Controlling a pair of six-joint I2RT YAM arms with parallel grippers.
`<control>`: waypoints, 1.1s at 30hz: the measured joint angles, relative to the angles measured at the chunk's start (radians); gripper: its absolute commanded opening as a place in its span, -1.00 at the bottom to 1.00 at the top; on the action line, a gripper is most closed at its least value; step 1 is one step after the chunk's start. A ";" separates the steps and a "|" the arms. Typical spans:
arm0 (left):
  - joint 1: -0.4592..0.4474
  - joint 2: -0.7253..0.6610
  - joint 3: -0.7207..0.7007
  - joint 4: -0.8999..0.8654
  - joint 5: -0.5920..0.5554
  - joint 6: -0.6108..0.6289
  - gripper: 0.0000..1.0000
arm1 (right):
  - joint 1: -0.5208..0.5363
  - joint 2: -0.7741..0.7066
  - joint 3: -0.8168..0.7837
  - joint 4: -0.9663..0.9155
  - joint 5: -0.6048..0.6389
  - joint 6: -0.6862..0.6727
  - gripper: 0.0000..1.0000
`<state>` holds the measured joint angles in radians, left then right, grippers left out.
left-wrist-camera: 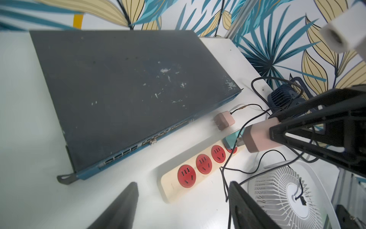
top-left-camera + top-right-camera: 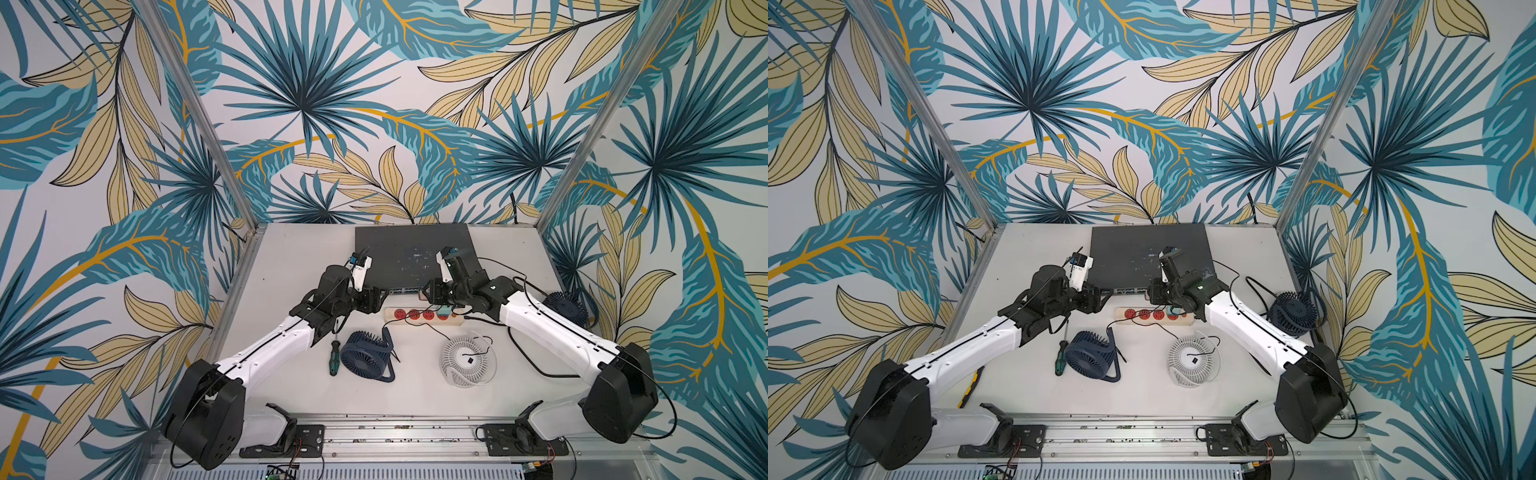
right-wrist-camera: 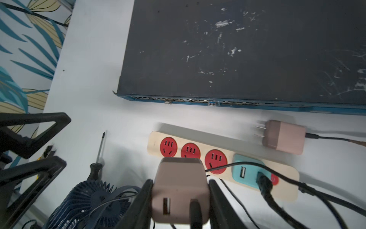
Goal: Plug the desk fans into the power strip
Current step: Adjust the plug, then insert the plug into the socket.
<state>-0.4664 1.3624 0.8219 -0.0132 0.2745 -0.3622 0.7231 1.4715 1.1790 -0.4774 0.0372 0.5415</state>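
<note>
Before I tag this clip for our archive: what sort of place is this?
Probably a robot test booth, not a home: a white tabletop walled by palm-leaf-printed panels on aluminium posts, two black-and-white robot arms bolted to a metal rail, a flat dark-grey network switch box.

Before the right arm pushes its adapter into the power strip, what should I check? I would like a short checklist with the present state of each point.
1. Right gripper holds the pink adapter between both fingers: ok.
2. Power strip has free red sockets: ok, three.
3. Sockets clear of cables: not ok, a black cord crosses the one beside the teal adapter.
4. Prongs lined up over a socket: cannot tell.
5. Left gripper open and empty, near the strip's end: ok.
</note>
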 measured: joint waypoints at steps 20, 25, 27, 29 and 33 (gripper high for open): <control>0.010 0.280 0.095 -0.118 0.081 -0.089 0.39 | 0.119 0.275 0.123 -0.023 0.150 0.134 -0.68; 0.010 0.299 0.095 -0.135 0.077 -0.075 0.39 | 0.128 0.301 0.125 -0.032 0.167 0.153 -0.68; 0.010 0.304 0.095 -0.138 0.075 -0.072 0.39 | 0.132 0.309 0.128 -0.037 0.179 0.159 -0.68; 0.010 0.307 0.095 -0.139 0.073 -0.069 0.38 | 0.135 0.312 0.132 -0.043 0.188 0.163 -0.68; 0.010 0.315 0.095 -0.140 0.073 -0.064 0.38 | 0.142 0.313 0.133 -0.046 0.203 0.175 -0.68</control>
<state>-0.4564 1.6779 0.9165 -0.1528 0.3473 -0.4263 0.8646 1.7844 1.3121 -0.5236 0.2401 0.7162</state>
